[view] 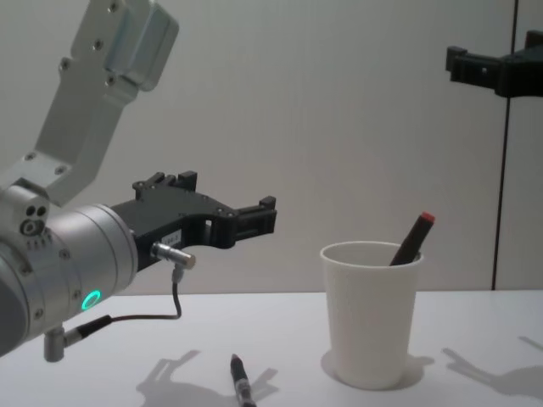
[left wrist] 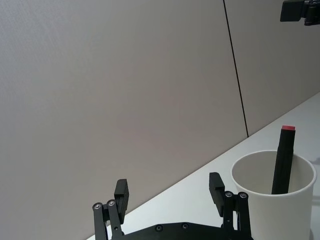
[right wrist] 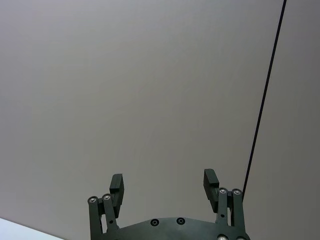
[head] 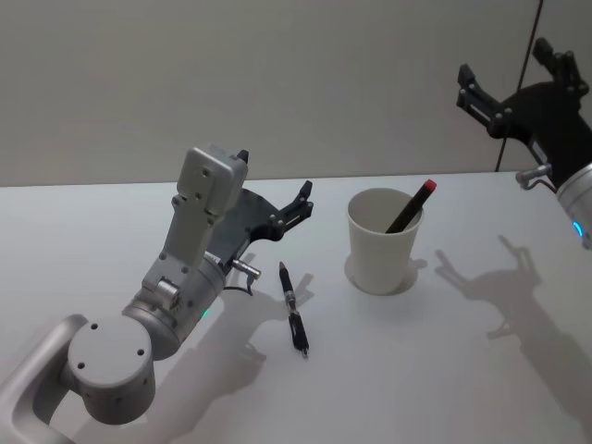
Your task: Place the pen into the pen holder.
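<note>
Left gripper (left wrist: 169, 186), released and empty, hovers over the bench (head: 462, 370) above the flat-lying black pen (head: 293, 310), left of the pen holder (head: 381, 245); right gripper (right wrist: 163, 179) raised, likewise released.

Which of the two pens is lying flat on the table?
The all-black pen lies flat on the white table, to the left of the white paper cup. The other pen, black with a red end, stands leaning inside that cup.

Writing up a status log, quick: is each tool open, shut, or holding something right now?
Left tool: open, empty, left of the pen holder.
Right tool: open, empty, raised high on the right.
</note>
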Robot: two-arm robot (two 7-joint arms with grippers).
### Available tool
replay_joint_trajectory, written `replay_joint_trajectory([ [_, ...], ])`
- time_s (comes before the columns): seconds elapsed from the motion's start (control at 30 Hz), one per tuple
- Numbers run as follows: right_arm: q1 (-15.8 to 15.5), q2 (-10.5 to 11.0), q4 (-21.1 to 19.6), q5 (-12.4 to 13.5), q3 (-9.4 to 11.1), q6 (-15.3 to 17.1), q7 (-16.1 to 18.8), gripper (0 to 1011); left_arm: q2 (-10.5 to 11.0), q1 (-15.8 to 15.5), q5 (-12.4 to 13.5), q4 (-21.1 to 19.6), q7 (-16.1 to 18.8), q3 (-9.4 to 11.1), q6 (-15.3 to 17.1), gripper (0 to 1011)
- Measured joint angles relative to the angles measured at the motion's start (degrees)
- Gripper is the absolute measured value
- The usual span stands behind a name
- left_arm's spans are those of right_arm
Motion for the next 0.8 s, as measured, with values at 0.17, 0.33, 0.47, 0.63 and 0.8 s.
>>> replay_joint_trajectory([
  [0.17,0.00,0.00,0.00,0.00,0.00,0.00,0.00,1001,0.00,0.00,0.00,0.00,0.00,0.00,0.00,1001],
  [0.33,0.00,0.00,0.00,0.00,0.00,0.00,0.00,1001,0.00,0.00,0.00,0.00,0.00,0.00,0.00,1001],
  [0.47,-0.28,0.13,0.00,0.11,-0.04,0.00,-0.01,1001,0.00,0.00,0.00,0.00,0.00,0.00,0.00,1001],
  [0.63,-2.08,0.87,-0.29,1.41,-0.34,0.12,-0.24,1001,0.00,0.00,0.00,0.00,0.00,0.00,0.00,1001],
  [0.8,-5.03,2.15,-0.84,3.48,-0.84,0.46,-0.74,1001,0.00,0.00,0.00,0.00,0.00,0.00,0.00,1001],
])
